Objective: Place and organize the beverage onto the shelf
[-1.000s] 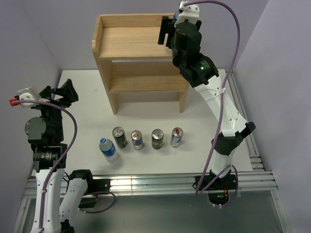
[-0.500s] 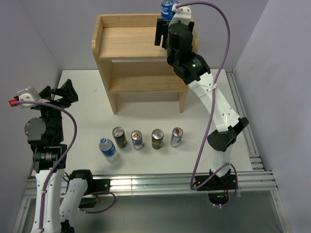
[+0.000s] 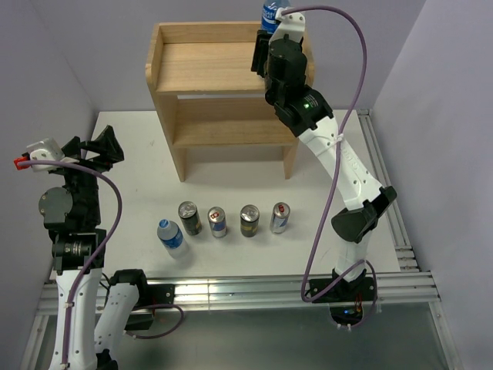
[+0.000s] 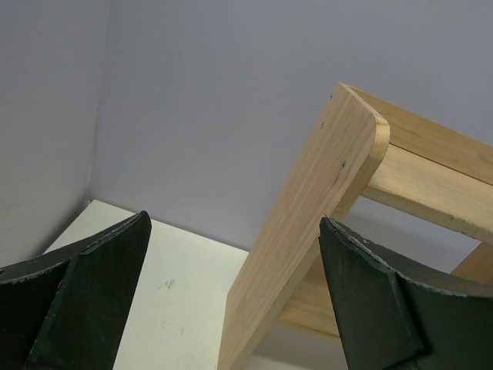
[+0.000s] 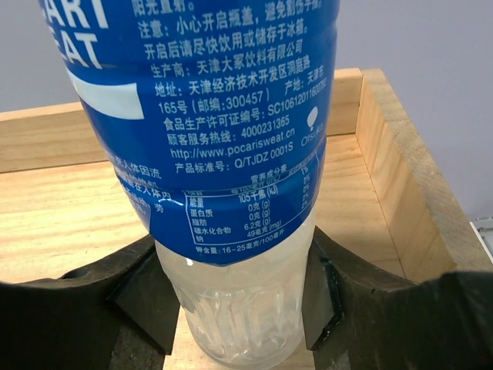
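Observation:
A clear bottle with a blue label (image 5: 208,116) stands upright over the shelf's top board (image 5: 69,208), near the back right corner. My right gripper (image 5: 239,301) is shut on its clear lower part, one pad against each side. From above, only the bottle's top (image 3: 269,13) shows behind the right wrist, over the light wooden shelf (image 3: 208,65). My left gripper (image 4: 233,223) hangs open and holds nothing, facing the shelf's side panel (image 4: 308,208) from the table's left side (image 3: 108,146).
A row stands on the white table in front of the shelf: a small blue-labelled bottle (image 3: 172,235) and several cans (image 3: 189,218) (image 3: 218,222) (image 3: 249,220) (image 3: 280,217). The shelf's raised rim (image 5: 400,169) runs just right of the held bottle. Walls close in on both sides.
The right wrist has shifted slightly over the shelf's top board, and the bottle's top now shows behind it. The right jaws have closed in on the bottle. The left arm has not moved.

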Robot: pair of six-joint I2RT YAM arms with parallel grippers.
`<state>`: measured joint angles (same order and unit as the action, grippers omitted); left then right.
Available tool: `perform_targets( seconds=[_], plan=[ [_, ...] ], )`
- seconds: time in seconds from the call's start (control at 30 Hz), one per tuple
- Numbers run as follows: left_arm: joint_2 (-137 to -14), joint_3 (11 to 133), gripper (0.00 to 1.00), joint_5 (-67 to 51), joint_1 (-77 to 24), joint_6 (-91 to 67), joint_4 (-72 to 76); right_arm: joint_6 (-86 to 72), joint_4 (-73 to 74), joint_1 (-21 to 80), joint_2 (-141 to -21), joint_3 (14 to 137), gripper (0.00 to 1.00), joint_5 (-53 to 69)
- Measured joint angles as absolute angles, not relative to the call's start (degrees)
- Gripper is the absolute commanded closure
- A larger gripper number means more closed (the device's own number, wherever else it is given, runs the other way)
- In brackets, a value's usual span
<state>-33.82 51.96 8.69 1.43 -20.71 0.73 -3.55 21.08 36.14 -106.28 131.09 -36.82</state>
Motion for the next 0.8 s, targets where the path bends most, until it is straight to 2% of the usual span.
perform_targets(
  seconds=[0.4,0.5,0.53,0.57,0.8],
  plan=[
    [-33.82,51.96,0.02,8.86,1.43,-20.71,0.73,-3.31,16.88,35.62,-106.21,128.62,0.84,-37.15],
    [-33.82,51.96,0.02,8.88,1.43,-20.71,0.73,-3.46,15.9,35.42,-106.28,128.18,0.73,-37.12],
    [-33.82,51.96,0.02,8.88,1.43,-20.71,0.73,-3.55,15.75,35.35,-106.3,128.11,0.63,-37.12],
    [-33.82,51.96,0.02,8.88,1.43,-20.71,0.73,-3.66,15.42,35.33,-106.3,127.79,0.6,-37.12],
    [-33.74,51.96,0.02,8.88,1.54,-20.71,0.73,-4.19,10.68,35.2,-104.71,123.24,0.45,-37.06]
  ],
)
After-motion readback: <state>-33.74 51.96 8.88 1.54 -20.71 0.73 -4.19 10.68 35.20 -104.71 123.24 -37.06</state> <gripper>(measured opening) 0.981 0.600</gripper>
